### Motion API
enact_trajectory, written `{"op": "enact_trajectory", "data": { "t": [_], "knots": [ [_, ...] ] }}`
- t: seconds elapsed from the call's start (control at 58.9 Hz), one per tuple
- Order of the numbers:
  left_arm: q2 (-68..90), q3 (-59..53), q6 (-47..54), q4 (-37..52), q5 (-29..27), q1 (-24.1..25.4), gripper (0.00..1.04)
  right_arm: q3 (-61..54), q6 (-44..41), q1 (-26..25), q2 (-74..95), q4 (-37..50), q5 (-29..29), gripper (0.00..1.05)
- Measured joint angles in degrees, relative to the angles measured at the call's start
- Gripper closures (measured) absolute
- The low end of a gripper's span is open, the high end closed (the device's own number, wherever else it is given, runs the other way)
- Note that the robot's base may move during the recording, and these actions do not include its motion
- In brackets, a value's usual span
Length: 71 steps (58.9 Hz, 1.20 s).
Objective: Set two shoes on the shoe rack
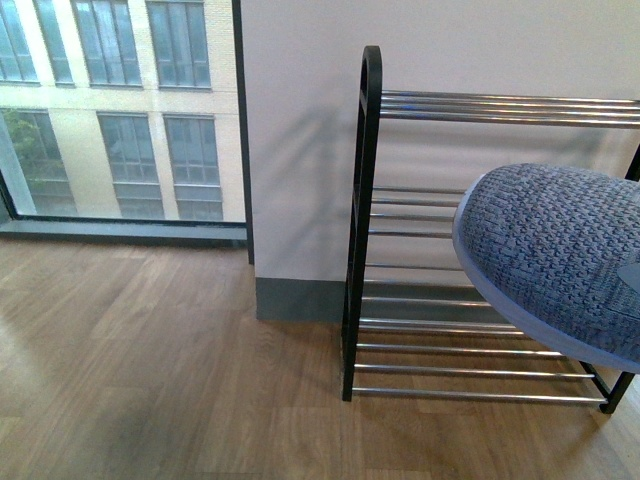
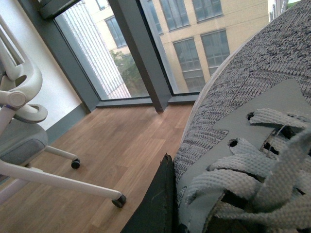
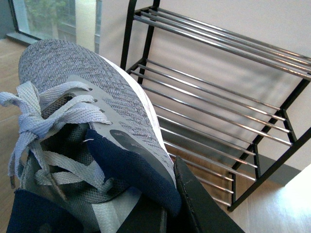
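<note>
The grey sneaker (image 3: 92,92) is a mottled knit lace-up with a smooth grey eyelet panel, flat pale laces crossed loosely over the tongue, a dark navy lining at the collar and a white sole edge. It is held off the floor, and the right gripper (image 3: 170,213) is clamped on its collar, one black finger (image 3: 199,208) lying against the outside where the navy lining folds over. In the front view the sneaker's rounded toe (image 1: 560,260) hangs in front of the right part of the shoe rack (image 1: 366,200), about level with the middle shelves, with the pale sole rim along its underside. A second sneaker (image 2: 243,97) of the same knit fills the left wrist view, laces in front; only one dark finger (image 2: 158,204) of the left gripper (image 2: 167,211) shows, lying against its side, so I cannot tell whether that gripper is clamped. The rack has a black frame with an arched end and thin chrome bars, and stands against a white wall (image 1: 300,150) on the wood floor (image 1: 150,380), beside a window (image 1: 120,100). A white-framed office chair (image 2: 19,121) stands near the glass.
</note>
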Motion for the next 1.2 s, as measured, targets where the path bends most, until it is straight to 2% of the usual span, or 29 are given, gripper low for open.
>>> {"op": "enact_trajectory", "data": {
  "t": [1.205],
  "knots": [
    [0.1, -0.2, 0.0, -0.2, 0.5, -0.1, 1.03, -0.1, 0.0, -0.2, 0.1, 0.0, 0.4, 1.03]
  ]
}}
